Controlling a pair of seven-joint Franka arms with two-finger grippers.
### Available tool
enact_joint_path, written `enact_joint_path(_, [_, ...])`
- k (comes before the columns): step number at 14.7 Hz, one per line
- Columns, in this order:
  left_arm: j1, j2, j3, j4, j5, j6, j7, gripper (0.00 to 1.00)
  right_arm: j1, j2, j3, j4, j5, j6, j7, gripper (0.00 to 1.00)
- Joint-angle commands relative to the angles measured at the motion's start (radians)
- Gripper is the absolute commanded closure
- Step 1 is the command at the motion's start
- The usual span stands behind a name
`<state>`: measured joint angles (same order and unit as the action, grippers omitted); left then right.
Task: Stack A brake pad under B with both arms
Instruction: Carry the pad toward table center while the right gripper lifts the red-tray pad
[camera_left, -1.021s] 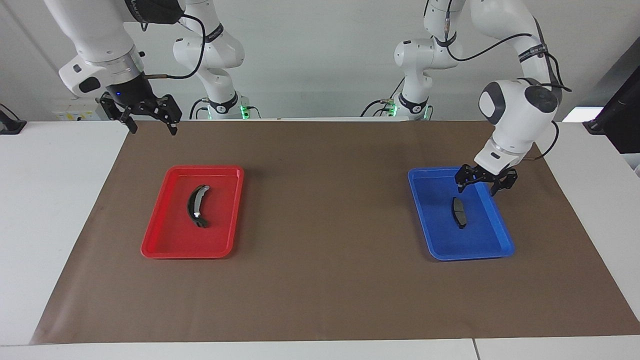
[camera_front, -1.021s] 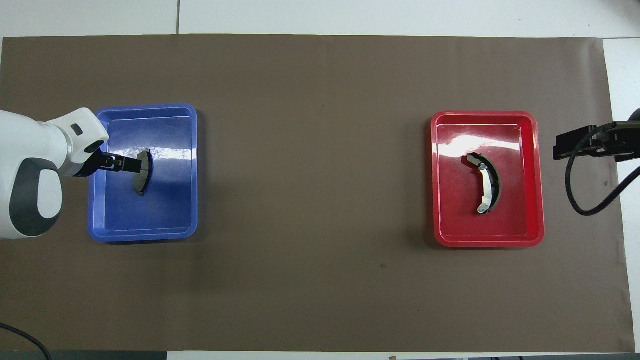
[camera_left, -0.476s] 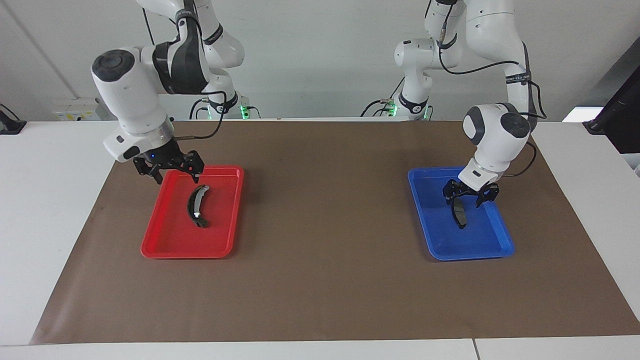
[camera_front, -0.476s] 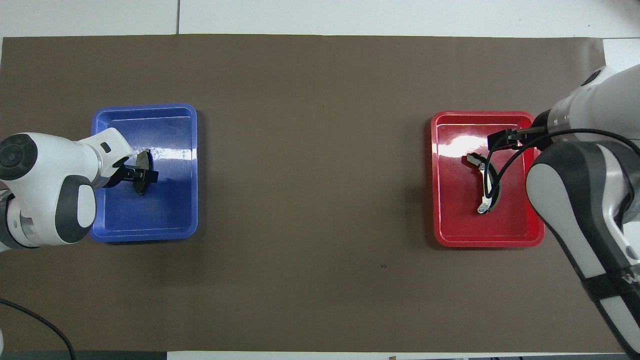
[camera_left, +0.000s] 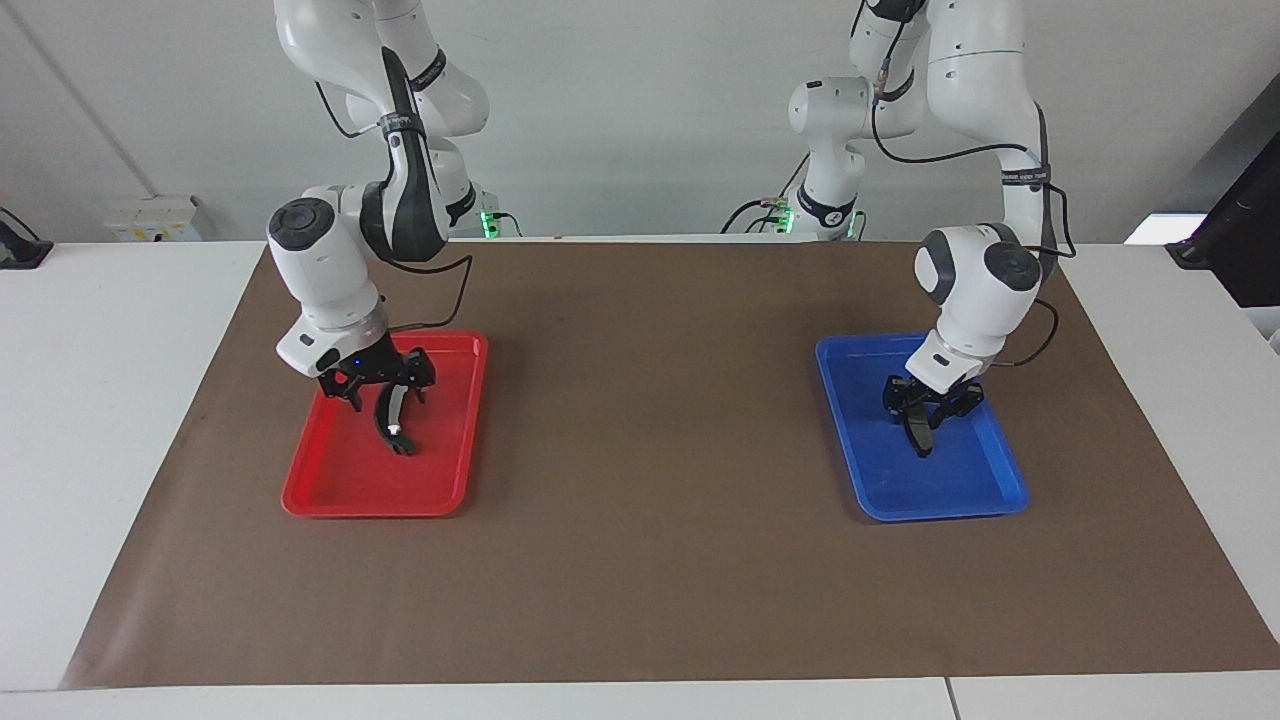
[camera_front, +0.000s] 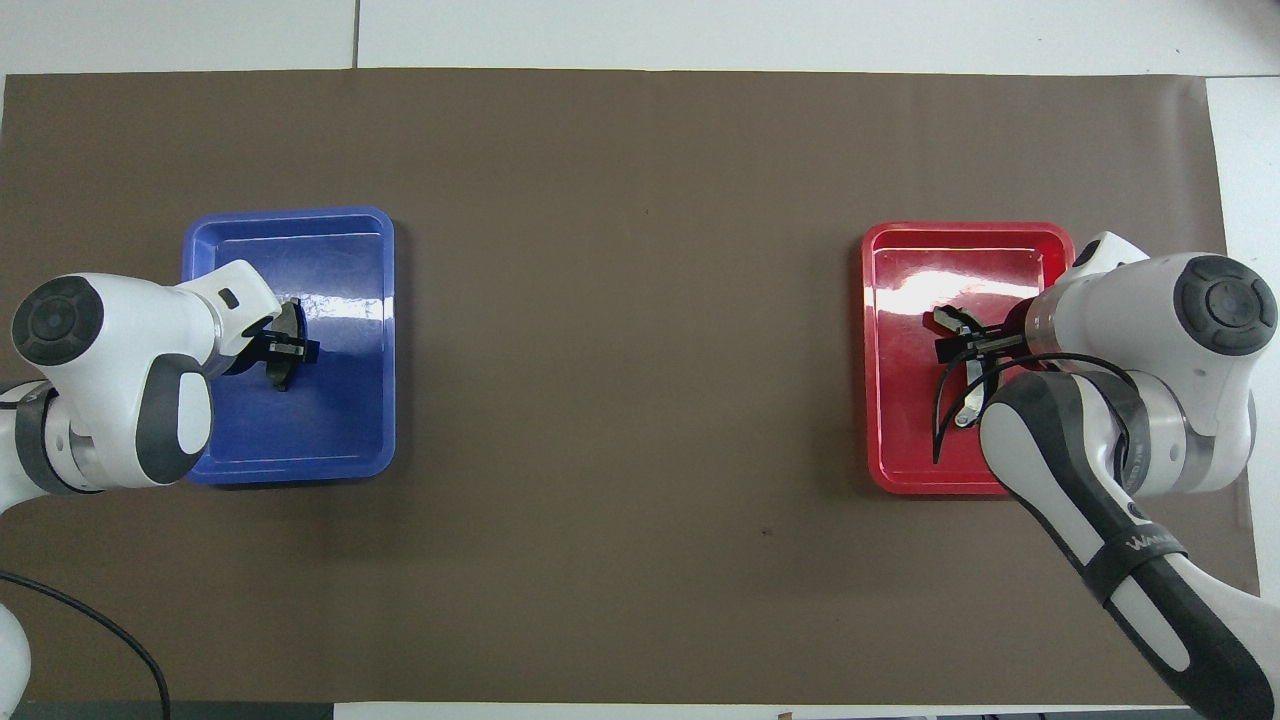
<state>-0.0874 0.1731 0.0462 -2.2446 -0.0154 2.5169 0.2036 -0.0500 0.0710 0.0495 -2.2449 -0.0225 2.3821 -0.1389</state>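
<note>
My left arm is down in its tray, my right still coming down over its own, at the pick-up step, nothing stacked yet. My left pincer (camera_front: 288, 348) sits low over the short dark pad (camera_left: 918, 432), which lies flat in the blue tray (camera_left: 1008, 480) at the left arm's end of the table; fingers straddle the pad, spread, not clearly gripping. My right pincer (camera_left: 380, 388) is over the curved brake shoe (camera_left: 392, 420) in the red tray (camera_left: 320, 490) at the right arm's end, fingers spread above its upper tip.

Next, I judge, each pincer must close squarely across its thin part, then lift clear of the tray wall, the pad going down first.

The facing view shows how high each pincer sits. The overhead view shows the shoe's silvery strip, though my right arm hides part of it.
</note>
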Motion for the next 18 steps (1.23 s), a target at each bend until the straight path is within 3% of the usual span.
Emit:
enact_joint_path(1, [-0.005,-0.032,0.009,0.000,0.012,-0.045,-0.003,0.91,-0.024,0.015,0.006,-0.025,0.015,0.052,-0.042,0.00])
enact_joint_path(4, [-0.012,-0.085,0.000,0.077,0.012,-0.215,-0.015,0.93,-0.031,0.047,0.006,-0.065,0.015,0.112,-0.041,0.00])
enact_joint_path(6, [-0.083,-0.115,0.001,0.103,0.012,-0.279,-0.106,0.93,-0.027,0.049,0.007,-0.065,0.015,0.120,-0.037,0.00])
enact_joint_path(10, [-0.271,-0.109,0.000,0.122,0.012,-0.245,-0.372,0.97,-0.024,0.056,0.006,-0.070,0.015,0.118,-0.056,0.07])
enact_joint_path(12, [-0.380,-0.078,0.000,0.154,0.012,-0.231,-0.507,0.97,-0.022,0.056,0.006,-0.070,0.015,0.112,-0.062,0.26])
enact_joint_path(13, [-0.428,-0.046,0.000,0.172,0.012,-0.212,-0.570,0.97,-0.022,0.056,0.006,-0.070,0.015,0.109,-0.064,0.48])
enact_joint_path(14, [-0.467,-0.029,0.000,0.190,0.012,-0.189,-0.607,0.97,-0.021,0.056,0.006,-0.068,0.015,0.109,-0.062,0.87])
enact_joint_path(15, [-0.509,-0.014,0.000,0.195,0.012,-0.178,-0.630,0.97,-0.021,0.056,0.006,-0.065,0.015,0.108,-0.056,1.00])
enact_joint_path(18, [-0.624,0.101,0.003,0.284,0.011,-0.161,-0.745,0.97,-0.025,0.059,0.006,-0.050,0.015,0.103,-0.044,1.00])
